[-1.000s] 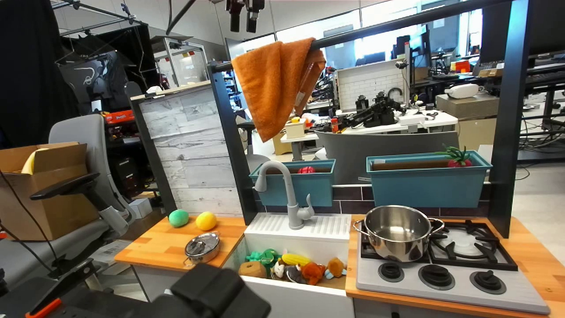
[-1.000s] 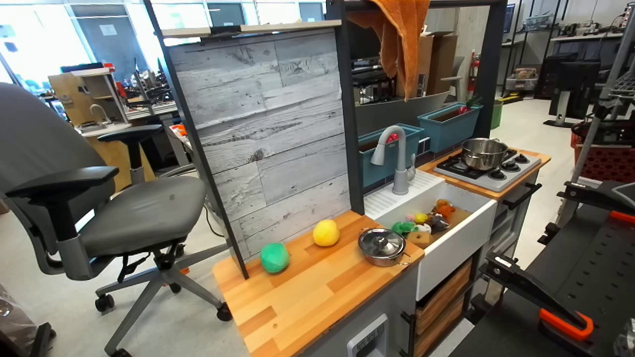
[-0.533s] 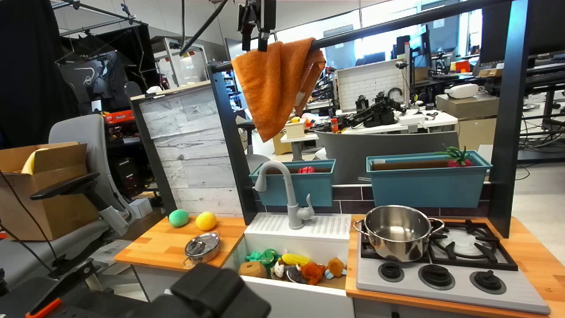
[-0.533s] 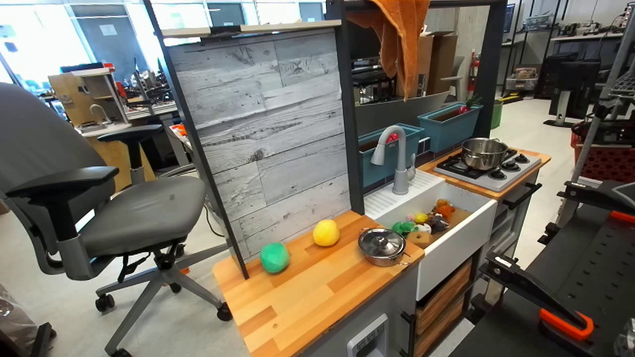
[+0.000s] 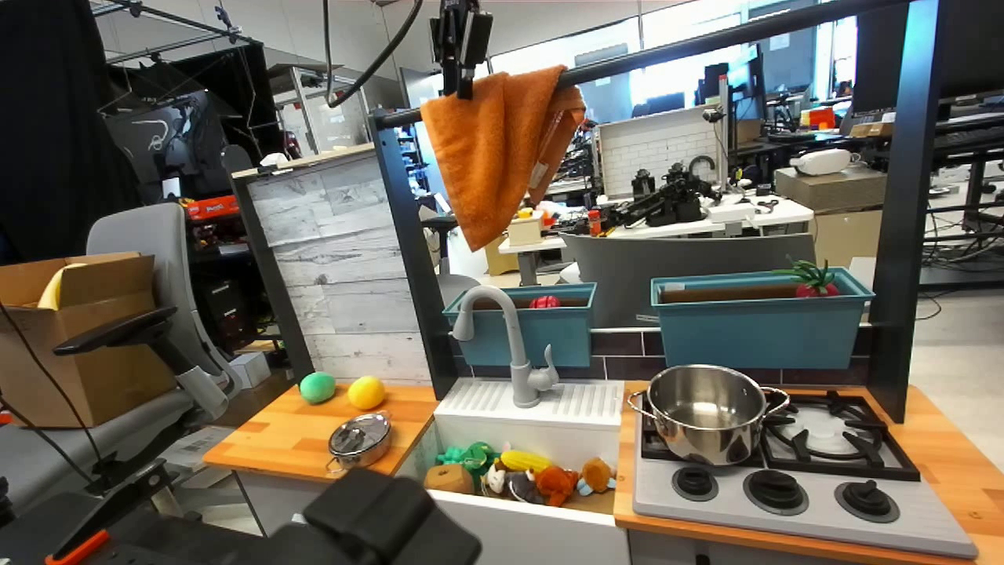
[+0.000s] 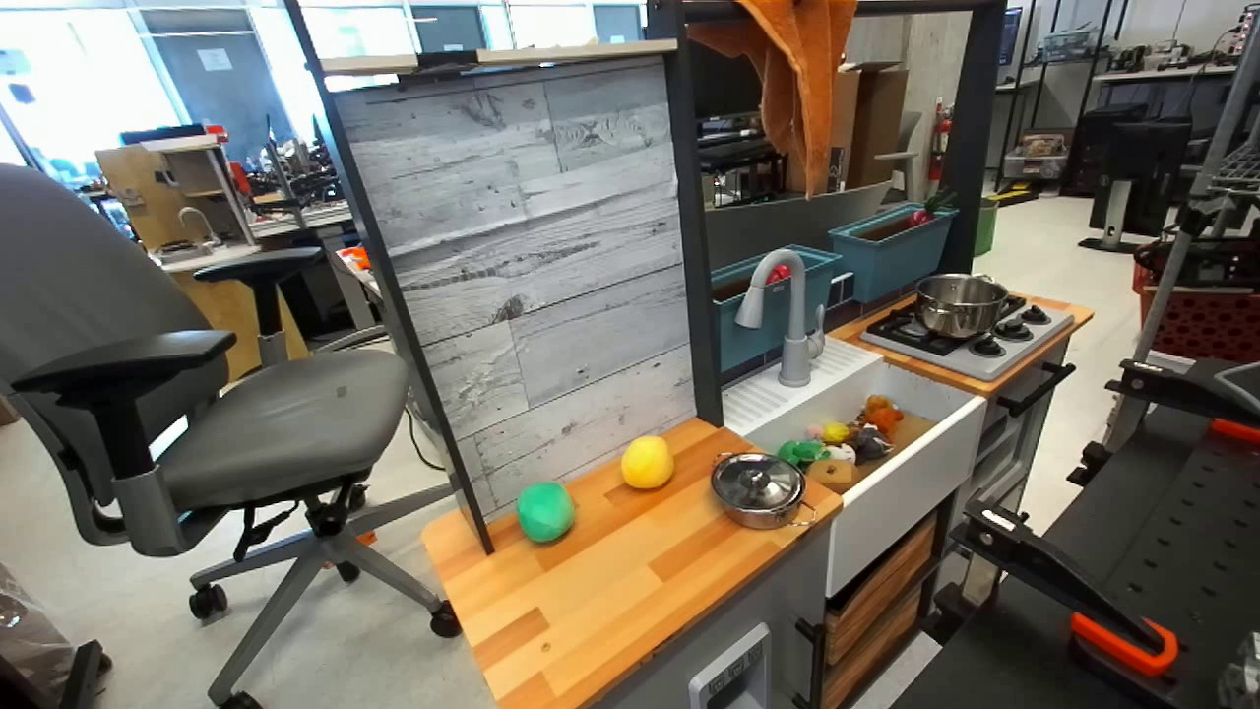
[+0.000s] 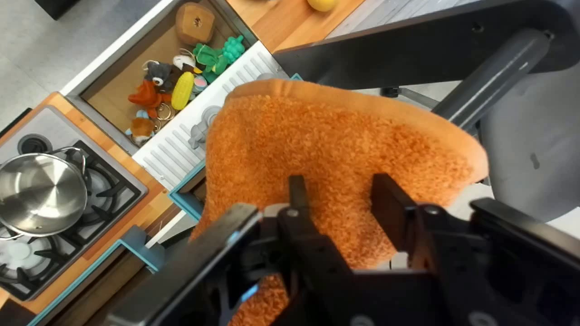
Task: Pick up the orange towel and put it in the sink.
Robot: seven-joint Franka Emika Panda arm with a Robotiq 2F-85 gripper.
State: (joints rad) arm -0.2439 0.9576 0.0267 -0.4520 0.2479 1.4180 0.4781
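The orange towel (image 5: 502, 173) hangs folded over a dark rod, high above the faucet; its lower part (image 6: 802, 89) shows in an exterior view too. At its upper left edge, my gripper (image 5: 457, 92) points down with its fingertips against or just before the cloth. In the wrist view the gripper (image 7: 338, 176) has its fingers partly apart, and orange fabric (image 7: 326, 131) fills the view between and beyond them. Whether any cloth is pinched cannot be told. Below is the white sink (image 5: 565, 438), with several small plush toys lying in it.
The grey faucet (image 5: 510, 337) rises behind the sink, under the towel. A dark rod (image 5: 706, 55) and upright posts (image 5: 412, 259) frame the space. Teal tubs (image 5: 757, 322) hang behind the counter. A steel pot (image 5: 706, 416) stands on the stove, a lidded pan (image 6: 758, 487) left of the sink.
My gripper has come down and slightly right from above the rod to the towel's upper edge. Its fingers have drawn closer together, and the towel has shifted a little to the right.
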